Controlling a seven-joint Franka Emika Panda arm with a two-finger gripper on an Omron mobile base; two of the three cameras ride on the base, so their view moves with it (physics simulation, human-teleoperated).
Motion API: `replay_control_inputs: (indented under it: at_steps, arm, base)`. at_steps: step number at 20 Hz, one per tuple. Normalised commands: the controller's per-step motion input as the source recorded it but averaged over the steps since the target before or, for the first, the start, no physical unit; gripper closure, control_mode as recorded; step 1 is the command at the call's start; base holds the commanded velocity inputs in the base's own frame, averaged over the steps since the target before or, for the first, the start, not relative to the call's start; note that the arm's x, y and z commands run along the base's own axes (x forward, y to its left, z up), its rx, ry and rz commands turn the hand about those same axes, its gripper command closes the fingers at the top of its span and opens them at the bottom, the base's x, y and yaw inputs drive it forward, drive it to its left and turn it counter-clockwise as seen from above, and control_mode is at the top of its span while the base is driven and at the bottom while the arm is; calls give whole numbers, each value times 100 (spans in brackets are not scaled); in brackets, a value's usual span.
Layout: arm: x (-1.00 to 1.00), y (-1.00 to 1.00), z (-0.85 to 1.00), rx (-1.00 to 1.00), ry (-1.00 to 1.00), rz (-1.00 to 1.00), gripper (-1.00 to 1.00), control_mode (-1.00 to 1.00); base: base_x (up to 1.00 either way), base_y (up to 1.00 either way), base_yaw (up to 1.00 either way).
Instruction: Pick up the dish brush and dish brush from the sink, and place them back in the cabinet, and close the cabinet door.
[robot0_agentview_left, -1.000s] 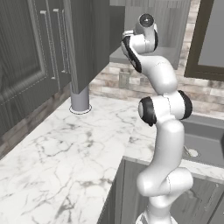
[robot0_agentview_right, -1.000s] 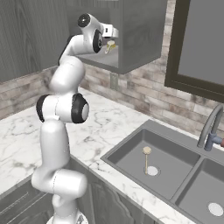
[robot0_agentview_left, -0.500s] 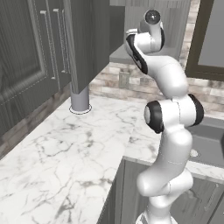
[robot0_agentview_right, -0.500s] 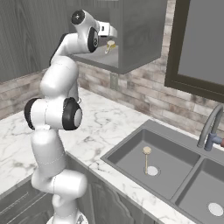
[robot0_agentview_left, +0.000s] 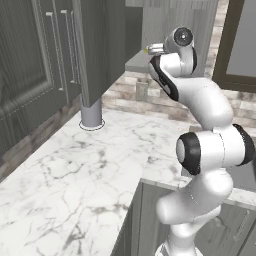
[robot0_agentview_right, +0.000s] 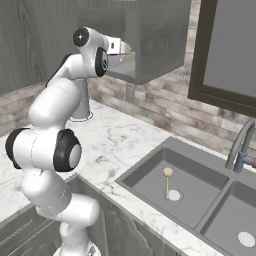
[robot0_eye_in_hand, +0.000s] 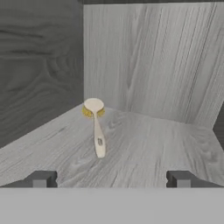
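Dish brush (robot0_eye_in_hand: 97, 127) flat on cabinet shelf (robot0_eye_in_hand: 144, 148)

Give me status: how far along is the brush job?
Done: one dish brush lies on the cabinet shelf, clear of the open, empty gripper. In hand: nothing. Left: the second dish brush lies in the sink, then shutting the cabinet door.

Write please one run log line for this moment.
gripper: open, empty | first dish brush: lying on cabinet shelf | second dish brush: in sink | door: open
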Motion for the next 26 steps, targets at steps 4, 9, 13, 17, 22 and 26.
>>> replay_control_inputs:
  at_steps: [4,9,13,17,22,26]
  arm:
    - [-84,-2,0,0,-15,0,-100,-100]
    - [-91,-12,14,0,-3,0,-100,-100]
    - [-79,-16,39,0,1,-1,-100,-100]
    - [-77,-17,42,0,11,0,-100,-100]
    - [-82,-19,17,0,13,0,-100,-100]
    - [-81,-24,0,0,8,0,-100,-100]
  base:
    - [0,0,0]
    - [0,0,0]
    - [0,0,0]
    - [0,0,0]
    - [0,0,0]
    - [0,0,0]
